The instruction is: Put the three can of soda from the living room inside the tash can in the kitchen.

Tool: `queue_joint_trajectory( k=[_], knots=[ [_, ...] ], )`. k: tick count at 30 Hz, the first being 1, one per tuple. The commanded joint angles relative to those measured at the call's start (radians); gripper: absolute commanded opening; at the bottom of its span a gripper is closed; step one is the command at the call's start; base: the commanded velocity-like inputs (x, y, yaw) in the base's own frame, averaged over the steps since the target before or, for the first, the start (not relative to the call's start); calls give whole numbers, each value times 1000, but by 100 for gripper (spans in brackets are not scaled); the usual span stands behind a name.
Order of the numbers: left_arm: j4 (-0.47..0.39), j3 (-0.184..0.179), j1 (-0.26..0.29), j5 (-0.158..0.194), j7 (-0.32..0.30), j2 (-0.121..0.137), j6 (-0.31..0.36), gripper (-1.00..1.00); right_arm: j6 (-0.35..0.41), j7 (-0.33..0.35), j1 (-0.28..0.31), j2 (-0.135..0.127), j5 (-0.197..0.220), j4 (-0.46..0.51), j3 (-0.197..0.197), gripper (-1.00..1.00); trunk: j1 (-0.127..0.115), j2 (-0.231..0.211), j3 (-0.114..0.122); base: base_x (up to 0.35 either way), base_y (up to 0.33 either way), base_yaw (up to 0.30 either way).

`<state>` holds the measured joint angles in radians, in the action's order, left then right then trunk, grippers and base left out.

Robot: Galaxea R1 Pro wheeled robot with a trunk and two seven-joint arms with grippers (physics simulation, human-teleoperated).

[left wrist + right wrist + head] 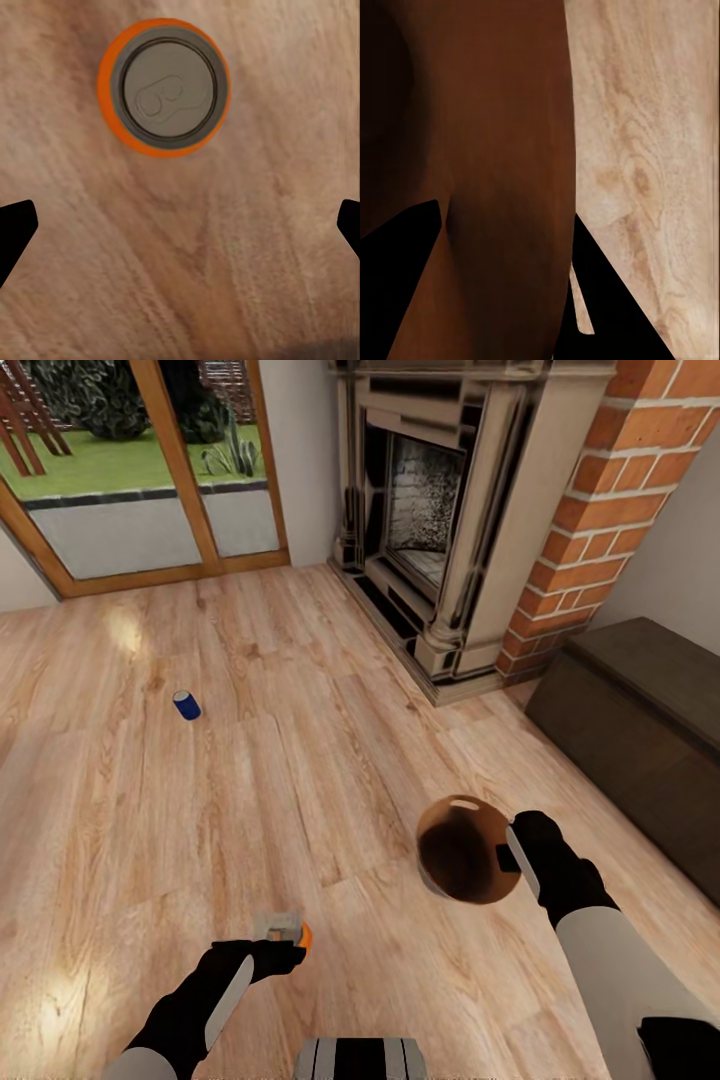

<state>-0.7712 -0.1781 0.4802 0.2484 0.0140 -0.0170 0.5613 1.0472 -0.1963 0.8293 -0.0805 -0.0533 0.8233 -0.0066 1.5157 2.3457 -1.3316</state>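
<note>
Nearest to me, at the bottom of the head view, my left gripper [283,948] hangs low over the wood-plank floor [330,760] with the orange soda can [304,935] just beyond its fingertips; from the left wrist camera I look straight down on that can [163,87], standing upright on the planks with its silver top and pull tab facing me, and my left fingers [15,232] show as dark tips spread wide at either side, nothing between them and clear of the can. To the right, my right gripper [515,857] pinches the near-right rim of the trash can [462,850], whose copper-brown inside faces up toward the head camera; I cannot tell whether the bin rests on the floor or is lifted off it. From the right wrist camera the brown inner wall [472,150] sits between my right fingers [607,300], one inside the bin and one outside it over the floor. Farther off to the left, a dark blue soda can [186,705] stands upright on the planks, well apart from both grippers and the bin. Far right stands the brick fireplace [470,510], with a dark brown cabinet [640,730] near it on the right, and far left a wood-framed glass door [140,470] looks onto grass.
</note>
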Motion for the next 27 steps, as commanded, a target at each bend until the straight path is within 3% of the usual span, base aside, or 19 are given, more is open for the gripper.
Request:
queue_joint_trajectory(
  k=[1, 6, 16, 27],
  knots=[
    [-1, 0, 0, 0, 0, 0, 0, 100, 0, -4, 3, 4, 16, -1, 0, -100, 4, 7, -5, 0, 0, 0],
    [-5, 0, 0, 0, 0, 0, 0, 100, 0, -17, 19, 18, 14, -1, 4, -100, 8, 14, -16, 0, 0, 0],
    [-18, 0, 2, 0, 2, 1, 1, 100, 0, -18, 22, 19, 13, -1, 5, -100, 8, 14, -32, 0, 0, 0],
    [-128, 0, 4, -5, 0, 3, 8, 100, 0, -18, 22, 19, 13, -1, 8, -100, 8, 14, -49, 0, 0, 0]
  ],
)
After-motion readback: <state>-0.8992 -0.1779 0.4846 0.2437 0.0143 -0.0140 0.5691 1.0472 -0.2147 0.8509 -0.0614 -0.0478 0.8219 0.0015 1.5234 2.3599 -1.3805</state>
